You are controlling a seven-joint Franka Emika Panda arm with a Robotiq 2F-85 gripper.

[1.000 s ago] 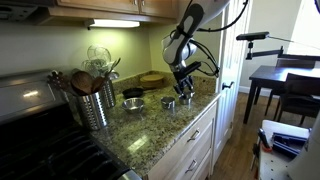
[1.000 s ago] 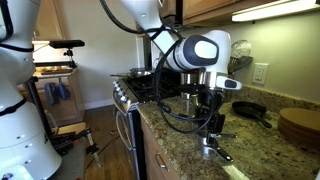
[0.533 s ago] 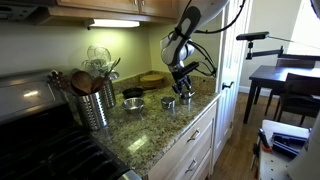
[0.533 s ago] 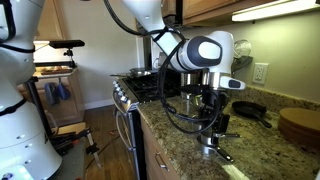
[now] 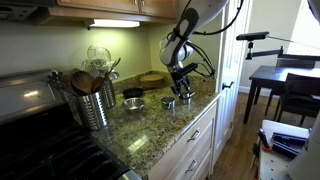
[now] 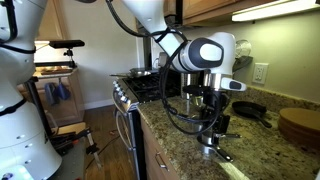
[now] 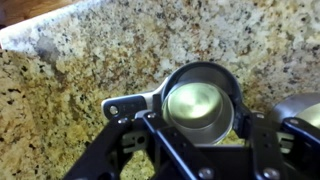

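Exterior views both show a speckled granite counter under wooden cabinets. In an exterior view, starting at the left, there is a stainless range. Next comes a ribbed metal utensil crock stuffed with wooden spoons, with a wire whisk behind it. A black pan follows, with a small steel bowl just in front of it, and a round wooden board lies by the wall. The gripper hangs low over the counter near its front edge. At the far right, off the counter, stands a dark dining table. From this side the gripper body and its black cables cover most of what lies beneath.

In the wrist view, a flat handle points left, with a hole at its tip. It joins the steel measuring cup, which is round and brushed, with a bright bottom that catches the light. The fingers stand on either side of its rim, drawn in against the cup wall and clamping it. At the right edge, a second steel cup sits just beside the gripper.

In an exterior view, the measuring cup is directly under the gripper, down at counter level. Its base touches the granite.
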